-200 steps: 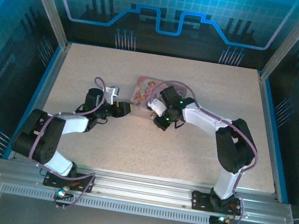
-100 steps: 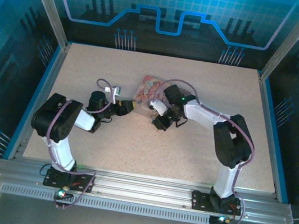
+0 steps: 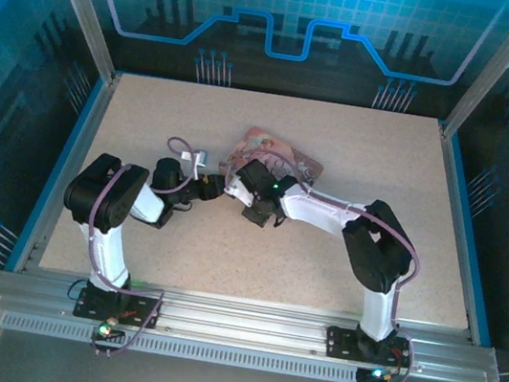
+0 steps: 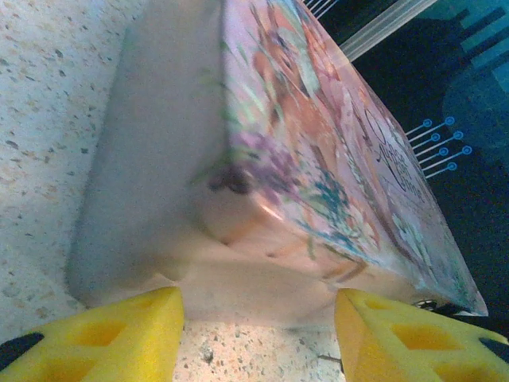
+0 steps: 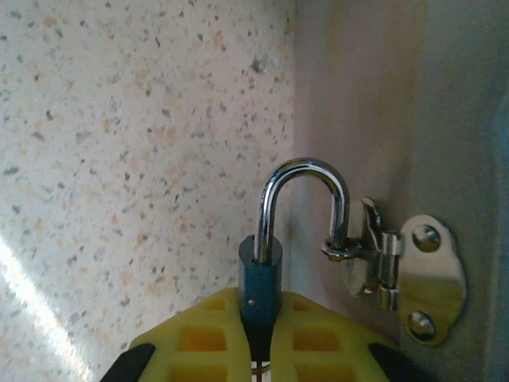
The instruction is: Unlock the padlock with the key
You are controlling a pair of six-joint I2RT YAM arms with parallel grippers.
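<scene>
Seen from above, a speckled table (image 3: 367, 151) holds a pink illustrated tin (image 3: 260, 143), a little toward 12 o'clock of centre. Both arms reach in to it, the left from the tin's 8 o'clock and the right from its 5 o'clock.

From the right wrist, the right gripper (image 5: 261, 322) is closed on the padlock (image 5: 261, 274). The padlock's dark blue body is pinched between the yellow fingers (image 5: 330, 338). The silver shackle (image 5: 306, 171) arches up toward 12 o'clock. Its right leg passes through a metal hasp (image 5: 409, 274) on the side of the tin, at 3 o'clock of the padlock. The padlock hangs just beside the tin wall, over bare table.

From the left wrist, the left gripper (image 4: 258, 334) has its two yellow fingers (image 4: 119, 334) set apart at 7 and 5 o'clock. One end of the tin fills the space between and beyond them. The tin looks tilted, its picture side turned toward 2 o'clock. Whether the fingers press on the tin cannot be told.
</scene>
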